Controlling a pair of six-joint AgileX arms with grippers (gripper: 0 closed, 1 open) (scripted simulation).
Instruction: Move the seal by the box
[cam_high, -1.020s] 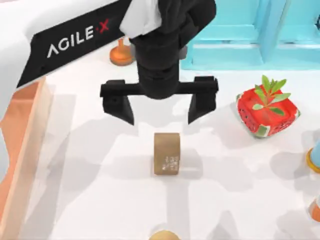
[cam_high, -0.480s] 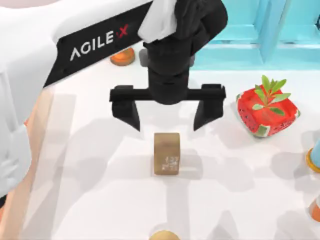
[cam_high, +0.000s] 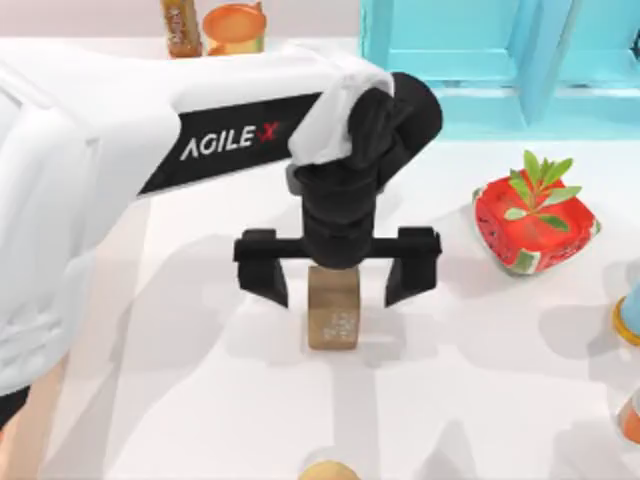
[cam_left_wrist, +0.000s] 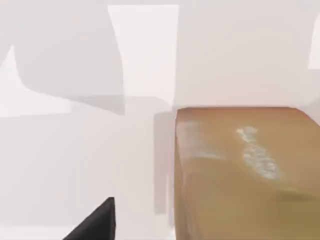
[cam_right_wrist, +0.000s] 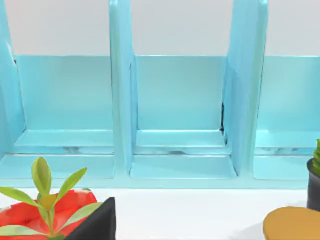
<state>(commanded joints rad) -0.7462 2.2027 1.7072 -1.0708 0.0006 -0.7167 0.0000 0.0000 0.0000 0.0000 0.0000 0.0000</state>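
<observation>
Seal-moving is barely starting, judging by how things lie: the worktop (cam_high: 200, 420) is carrying everything, the box (cam_high: 25, 440) is peeking out at about eight o'clock beneath the left arm, and the watermelon planter (cam_high: 533, 225) is sitting at three o'clock. My left pincer (cam_high: 337, 278) is hanging open around the seal (cam_high: 333, 318), which is standing upright near the centre, its fingers (cam_high: 262, 272) flanking without touching. Closing, lifting and carrying toward the box are all remaining; the right pincer (cam_right_wrist: 95, 222) is facing the turquoise shelf (cam_right_wrist: 180, 115), and I cannot tell its state.
</observation>
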